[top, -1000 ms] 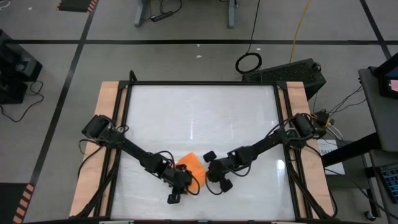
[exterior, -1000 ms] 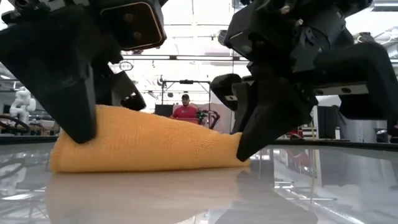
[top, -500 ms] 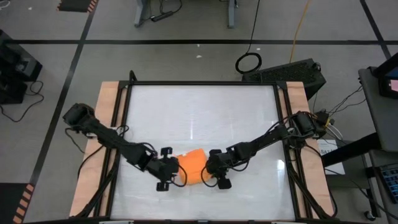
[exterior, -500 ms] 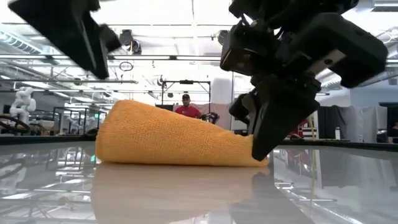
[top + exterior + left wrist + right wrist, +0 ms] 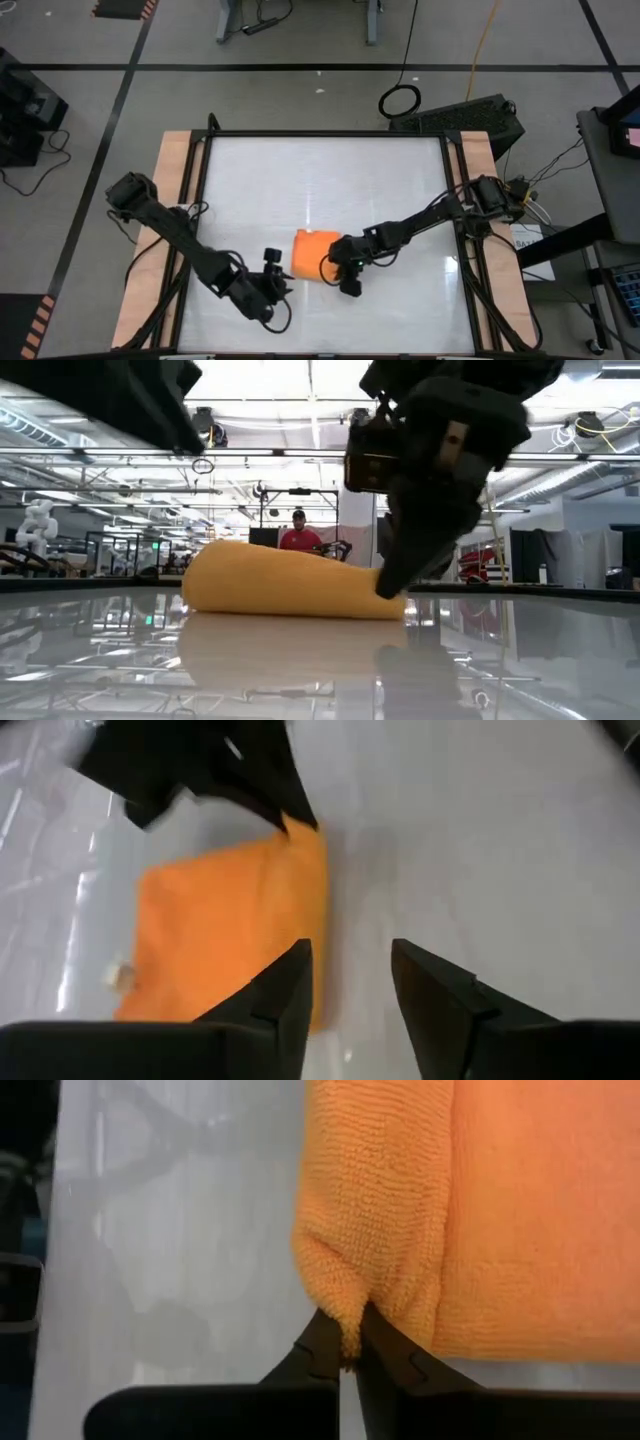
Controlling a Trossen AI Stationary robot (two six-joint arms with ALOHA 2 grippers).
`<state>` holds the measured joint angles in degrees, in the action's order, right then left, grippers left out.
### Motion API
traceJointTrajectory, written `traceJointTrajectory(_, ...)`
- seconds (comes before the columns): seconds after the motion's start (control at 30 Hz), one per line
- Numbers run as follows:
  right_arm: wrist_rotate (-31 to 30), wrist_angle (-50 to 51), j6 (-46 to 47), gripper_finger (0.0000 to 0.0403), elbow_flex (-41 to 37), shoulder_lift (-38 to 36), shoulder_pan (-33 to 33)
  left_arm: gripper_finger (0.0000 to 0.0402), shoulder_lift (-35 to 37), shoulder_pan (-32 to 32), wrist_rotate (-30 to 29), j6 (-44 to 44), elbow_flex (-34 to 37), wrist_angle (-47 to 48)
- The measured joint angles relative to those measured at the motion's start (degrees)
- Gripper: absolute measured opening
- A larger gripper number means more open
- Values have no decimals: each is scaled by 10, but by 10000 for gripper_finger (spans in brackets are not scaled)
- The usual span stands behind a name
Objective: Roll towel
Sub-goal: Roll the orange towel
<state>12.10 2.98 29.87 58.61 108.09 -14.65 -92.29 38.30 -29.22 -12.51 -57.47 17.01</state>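
Towel [image 5: 312,256] lay near middle of desk [image 5: 330,180], toward near edge, folded into thick orange bundle, flat on glossy top. Right claw [image 5: 338,268] touched towel's right end, fingers pressed together on pinch of cloth at fold corner [image 5: 345,1325]; judged hold meant to anchor end and tension cloth for rolling. Left claw [image 5: 268,283] sat apart from towel, to its near left, fingers [image 5: 285,995] spread, gripping nothing; likely released to reposition. No containers seen on desk.

Towel [image 5: 480,1230]: nubby orange cloth; table [image 5: 330,180]: glossy white, wood-edged.
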Motion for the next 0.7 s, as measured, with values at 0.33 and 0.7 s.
traceJointTrajectory(0.33, 16, -15, 14, 3, 0, 0, 15, 278, -55, -28, -17, 45, 0, -9)
traceJointTrajectory(0.7, 16, -16, 22, 4, 1, 0, 16, 255, -103, -85, 102, 101, 0, 1)
